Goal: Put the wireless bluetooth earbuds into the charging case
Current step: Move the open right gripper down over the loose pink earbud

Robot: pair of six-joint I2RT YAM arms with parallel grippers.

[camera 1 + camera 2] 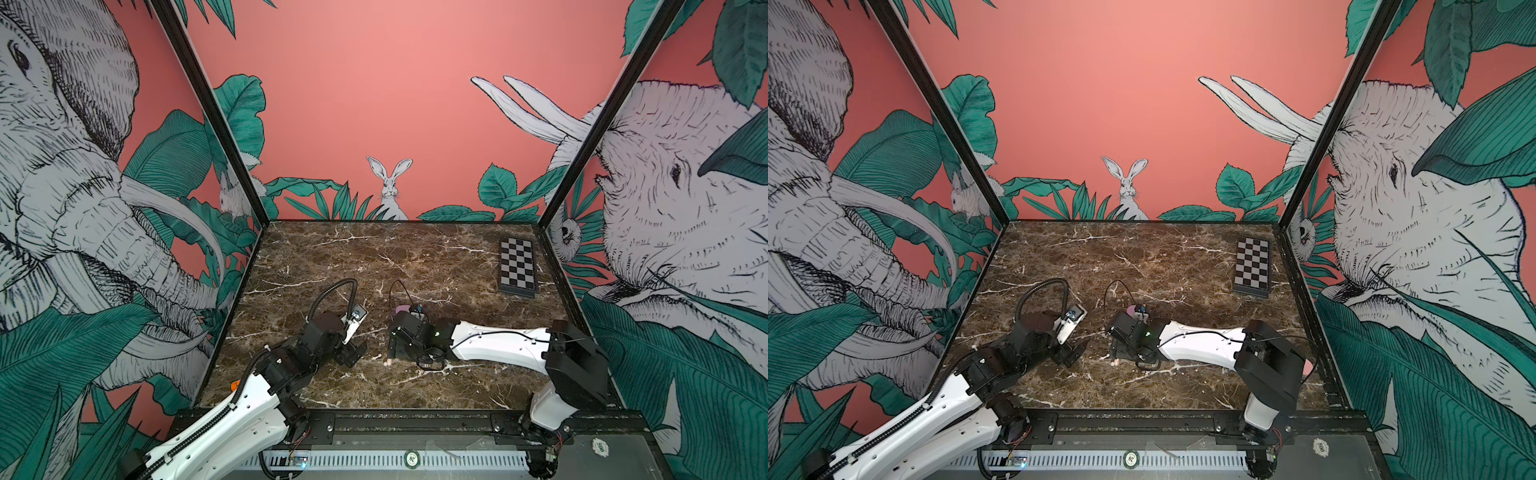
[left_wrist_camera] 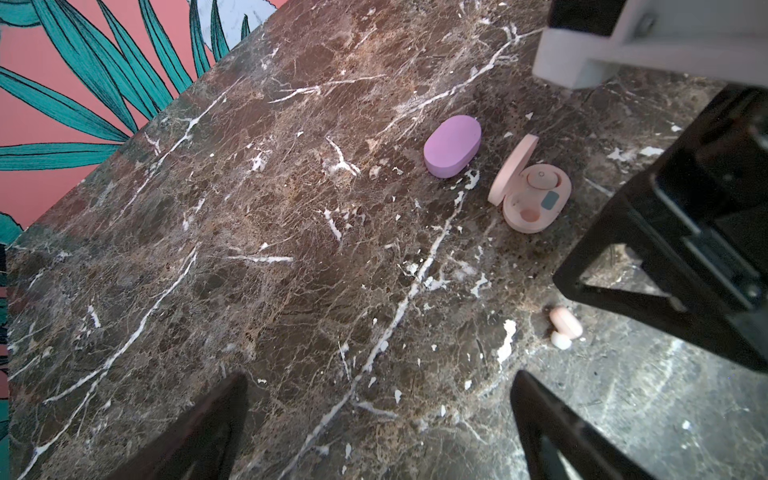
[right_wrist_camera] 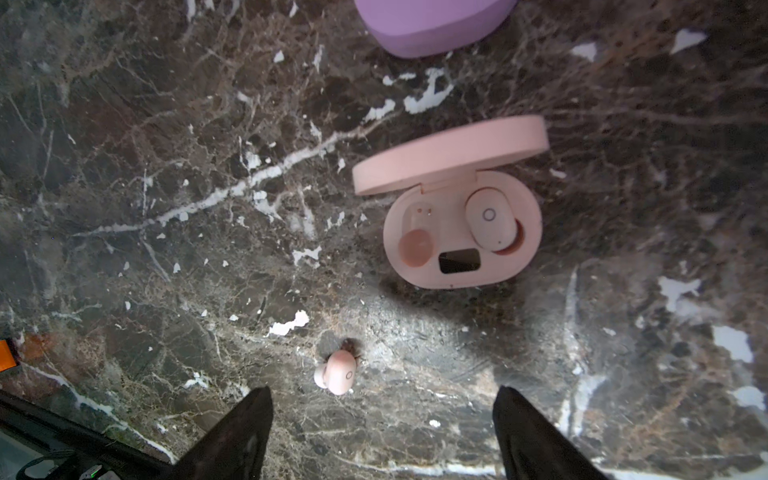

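A pale peach charging case (image 3: 461, 232) lies open on the brown marble table (image 3: 166, 166), right of centre in the right wrist view, its lid (image 3: 451, 151) tilted up behind the base. One peach earbud (image 3: 490, 218) sits seated in one well, a small ring mark on its face; the other well (image 3: 415, 245) holds nothing. A dark rectangular window (image 3: 459, 262) on the base shows no readable writing. A second peach earbud (image 3: 338, 372) lies loose on the marble at lower centre, apart from the case and just beyond the right gripper (image 3: 382, 432), whose jaws stand wide with nothing between them. A closed lilac case (image 3: 432, 23) sits at the top edge, near the peach lid but not touching it.

In the left wrist view the left gripper (image 2: 378, 424) also has its jaws spread wide over bare marble, holding nothing. In both top views a checkerboard card (image 1: 517, 267) lies at the table's far right. No brand or label can be read anywhere.
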